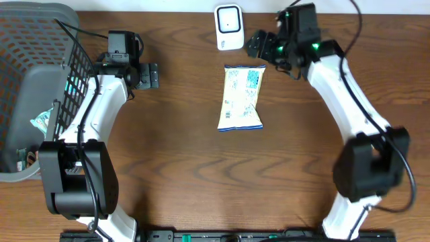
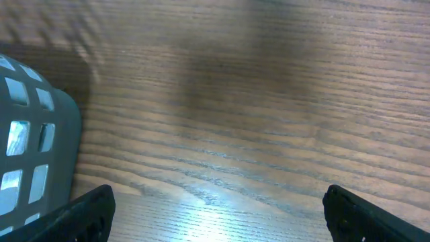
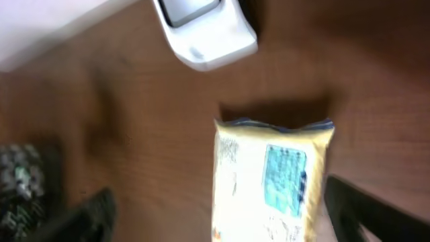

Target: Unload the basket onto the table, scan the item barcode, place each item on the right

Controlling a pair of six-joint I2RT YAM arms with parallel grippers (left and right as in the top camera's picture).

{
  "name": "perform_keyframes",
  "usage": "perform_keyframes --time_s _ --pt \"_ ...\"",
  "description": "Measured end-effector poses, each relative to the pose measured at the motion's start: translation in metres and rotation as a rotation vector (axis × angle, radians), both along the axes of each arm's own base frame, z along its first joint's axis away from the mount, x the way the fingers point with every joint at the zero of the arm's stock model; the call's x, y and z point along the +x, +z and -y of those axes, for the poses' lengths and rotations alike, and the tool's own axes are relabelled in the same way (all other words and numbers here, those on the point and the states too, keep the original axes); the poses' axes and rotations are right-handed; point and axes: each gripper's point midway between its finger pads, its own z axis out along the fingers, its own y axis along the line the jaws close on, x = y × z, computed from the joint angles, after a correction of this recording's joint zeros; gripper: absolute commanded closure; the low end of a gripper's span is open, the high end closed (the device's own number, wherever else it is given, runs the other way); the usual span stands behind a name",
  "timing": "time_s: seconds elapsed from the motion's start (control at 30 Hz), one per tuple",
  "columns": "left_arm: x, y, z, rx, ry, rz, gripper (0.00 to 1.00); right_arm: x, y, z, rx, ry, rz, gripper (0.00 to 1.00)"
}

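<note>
While the packet [image 1: 242, 97] lay flat mid-surface [image 1: 201, 175], near the white scanner [image 1: 229, 27], both arms hung empty: the right end effector [image 1: 252, 46] gaped wide by the packet's top corner (not touching it), and the left end effector [image 1: 153, 75] gaped wide beside the basket [image 1: 33, 27].

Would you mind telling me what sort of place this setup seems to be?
Probably a mock shop checkout on a wooden table: a white barcode scanner, a sealed packet lying near it, and a grey shopping basket.
</note>
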Motion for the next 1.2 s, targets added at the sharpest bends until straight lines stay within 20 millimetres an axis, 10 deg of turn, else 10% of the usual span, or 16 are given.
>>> perform_keyframes --time_s 0.17,0.7,1.2 --pt "0.000 0.000 0.000 0.000 0.000 0.000 0.02 0.002 -0.037 -0.008 -0.014 0.059 -0.103 0.01" --pt "0.000 0.000 0.000 0.000 0.000 0.000 0.02 0.006 -0.062 0.008 -0.101 0.019 -0.145 0.03" --pt "0.000 0.000 0.000 0.000 0.000 0.000 0.02 -0.006 -0.131 0.004 0.134 0.190 -0.306 0.04"
